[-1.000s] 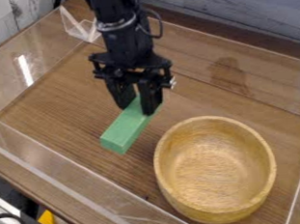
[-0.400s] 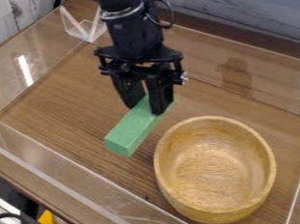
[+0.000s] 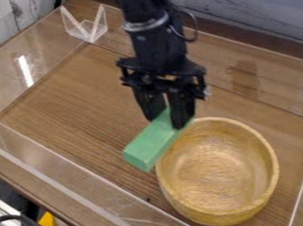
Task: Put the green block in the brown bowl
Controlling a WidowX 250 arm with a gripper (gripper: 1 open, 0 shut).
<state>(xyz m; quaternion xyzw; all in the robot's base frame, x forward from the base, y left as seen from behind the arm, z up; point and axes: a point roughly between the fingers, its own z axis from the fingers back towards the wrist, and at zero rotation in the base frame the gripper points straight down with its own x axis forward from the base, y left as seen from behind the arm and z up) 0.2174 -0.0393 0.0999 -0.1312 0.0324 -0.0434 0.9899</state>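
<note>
Wooden table with a bowl on it

The table (image 3: 75, 101) has a brown wood-grain top, ringed by low clear plastic walls (image 3: 69, 204) that catch the light. The brown bowl (image 3: 218, 171) sits directly on it at the near right, pale tan with a thick rim. A small clear plastic stand (image 3: 83, 25) rests on the far left part of the tabletop, well apart from the bowl.
</note>
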